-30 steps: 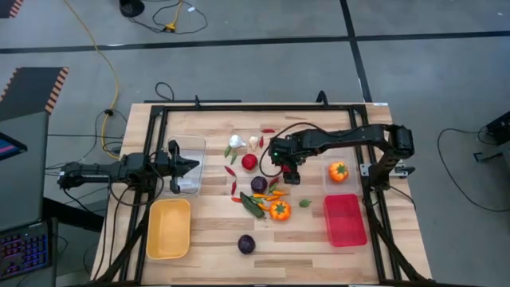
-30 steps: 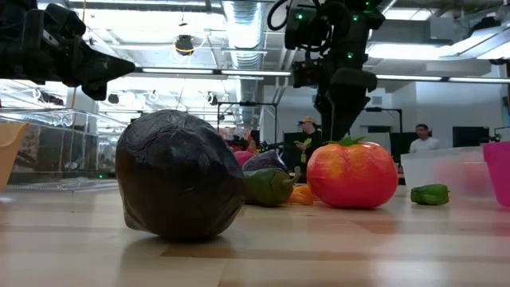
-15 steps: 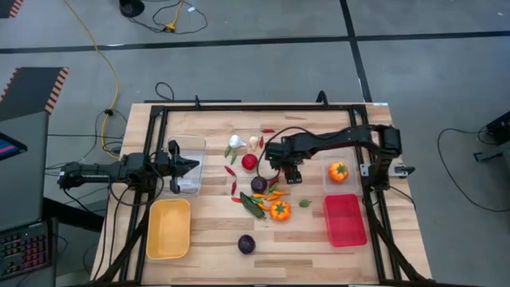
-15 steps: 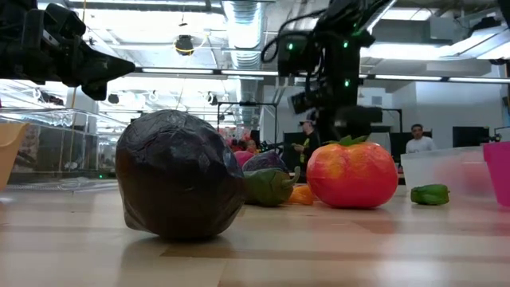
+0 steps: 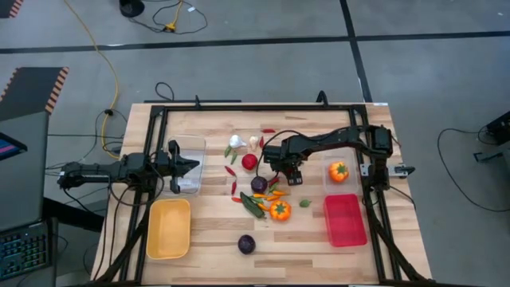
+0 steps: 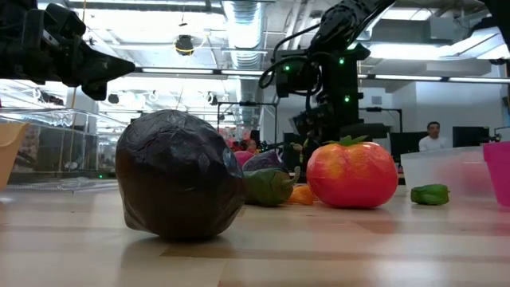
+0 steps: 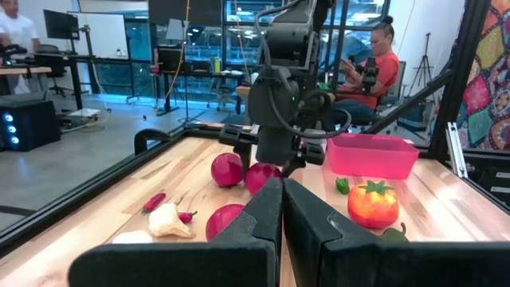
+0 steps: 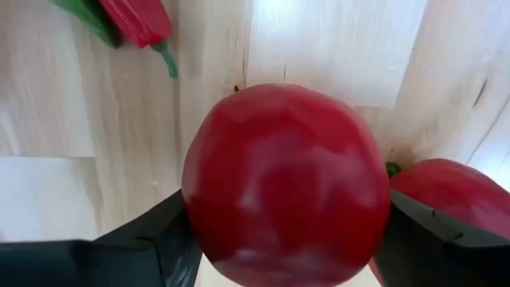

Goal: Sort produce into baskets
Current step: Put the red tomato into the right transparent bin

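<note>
Closest to your right gripper (image 5: 280, 163) lay a radish (image 8: 283, 183), smooth, glossy, evenly red and round, resting on the pale wooden table (image 5: 207, 211) near its middle. The gripper stood down over it, straddling it, but you could not tell whether it already gripped. From above, the gripper hid that radish completely. Just beside it, a second red piece (image 8: 446, 195) was cut off at the frame's edge, and a red chilli (image 8: 139, 20) showed only in part. At table height, a dark purple round (image 6: 179, 185) blocked much of the pile behind it. Farther out sat the red bin (image 5: 345, 219) and the yellow bin (image 5: 168, 229). Your left gripper (image 7: 283, 185), pinched shut and empty, hung over the clear bin (image 5: 191, 151).
</note>
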